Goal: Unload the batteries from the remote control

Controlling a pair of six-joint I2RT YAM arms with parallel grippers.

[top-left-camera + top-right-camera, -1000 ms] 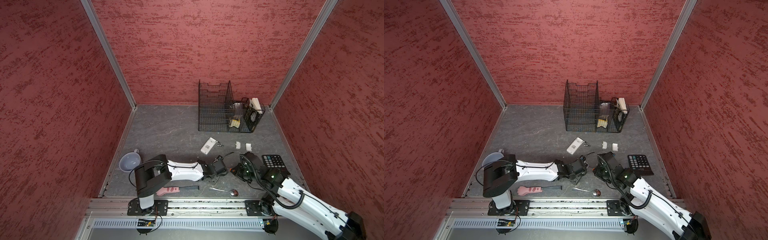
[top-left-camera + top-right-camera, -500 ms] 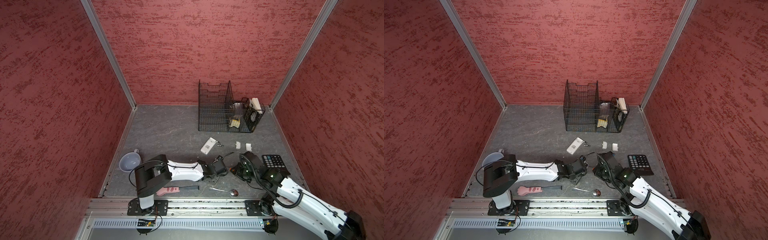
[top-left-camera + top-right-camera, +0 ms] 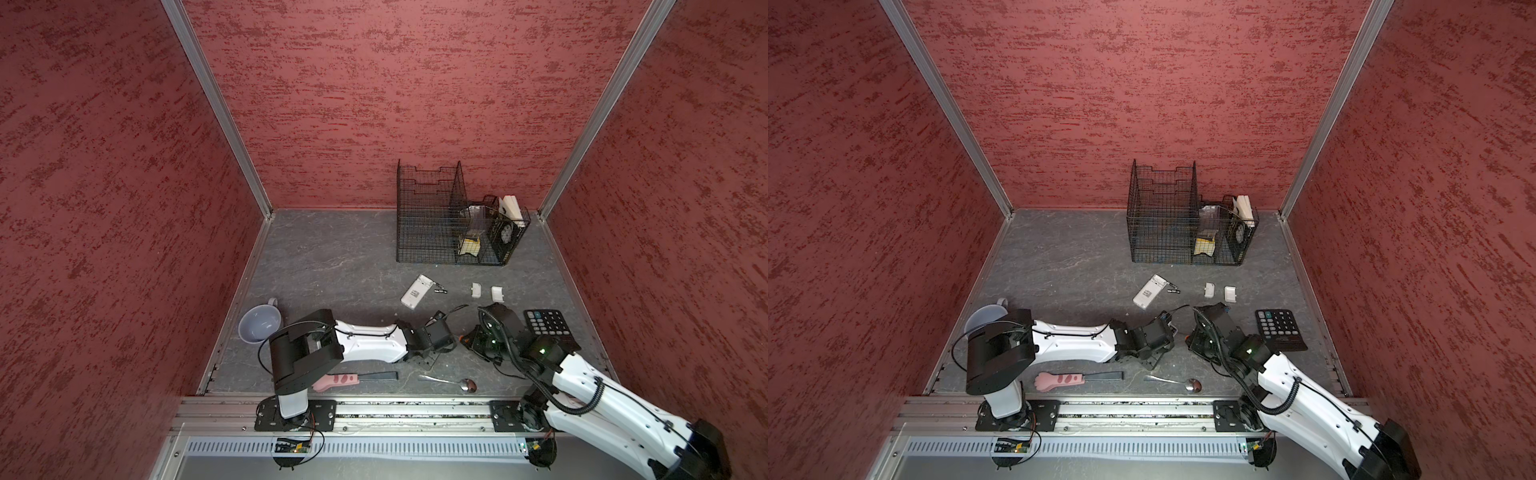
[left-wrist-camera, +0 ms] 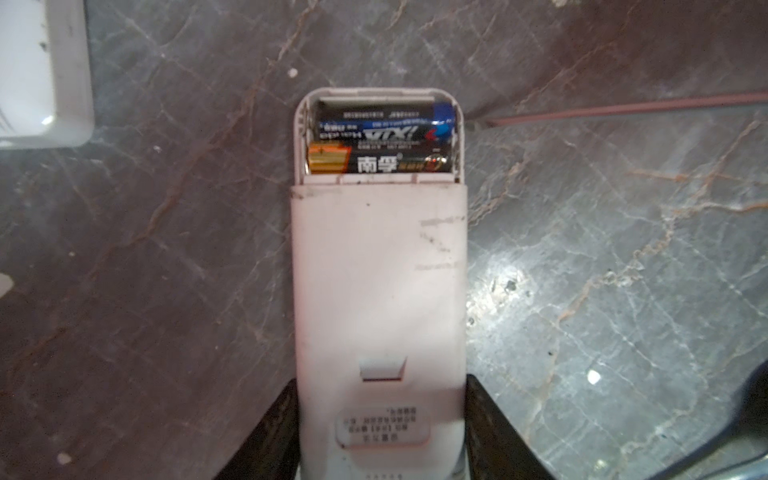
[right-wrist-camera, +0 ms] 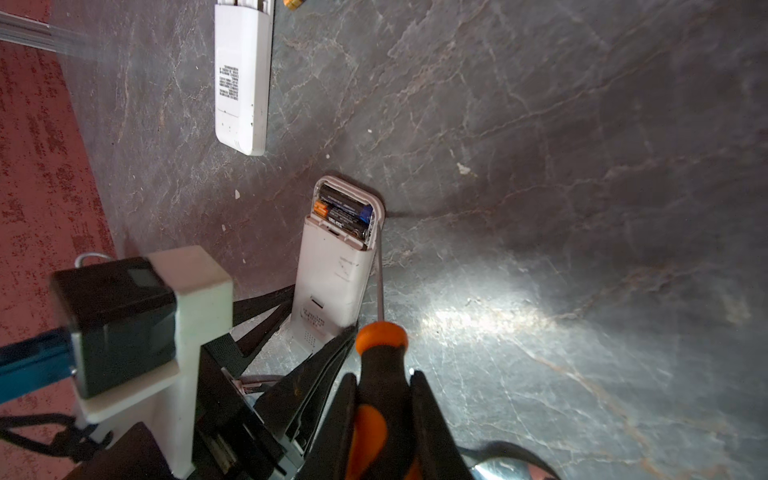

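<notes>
A: Status on the battery job?

B: Mid-task. Left gripper (image 4: pixel 380 436) has its fingers (image 4: pixel 494 428) clamped on the sides of the pale remote (image 4: pixel 378 291), near-centre of the table (image 3: pixel 332 257). Compartment cover is off at the far end, two batteries (image 4: pixel 382 139) still seated side by side inside.

A: Right arm?

B: Right gripper (image 5: pixel 384 409) fingers narrow, pinching the orange-handled screwdriver (image 5: pixel 380 353). Shaft runs along the remote's right edge, tip at the compartment's corner. My read: about to pry the first cell. Can't tell if the tip is touching a battery yet.

A: Anything already out?

B: Second white remote (image 3: pixel 417 291) lies farther back, its far end open, with two small dark cylinders (image 3: pixel 440 288) on the table just right of it. Look like its batteries, already out; too small to be sure.

A: Counts?

B: Two remotes, two batteries in the held one, two loose cells by the far one, two small white covers (image 3: pixel 486 291) to the right, one screwdriver. Clutter: one calculator (image 3: pixel 546 326), one cup (image 3: pixel 259 324), one spoon (image 3: pixel 451 381), one pink-handled tool (image 3: pixel 353 379), one wire rack (image 3: pixel 453 220).

A: Left to do?

B: Both cells in the held remote.
</notes>
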